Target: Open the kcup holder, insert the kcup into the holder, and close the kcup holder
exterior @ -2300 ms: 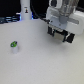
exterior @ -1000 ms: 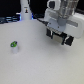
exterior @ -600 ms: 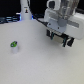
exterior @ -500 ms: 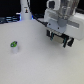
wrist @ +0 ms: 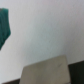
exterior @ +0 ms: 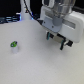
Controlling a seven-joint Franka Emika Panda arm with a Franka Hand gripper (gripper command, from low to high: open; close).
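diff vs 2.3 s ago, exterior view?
Barely anything. The gripper has shifted only slightly near the exterior view's upper right; it has neither taken nor released anything. The kcup sits in the same spot on the white table, untouched.

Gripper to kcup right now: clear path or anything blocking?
Probably yes. The kcup stands alone on the bare white table, with nothing between it and the gripper, which hangs well off toward the exterior view's right. The jaws are open.
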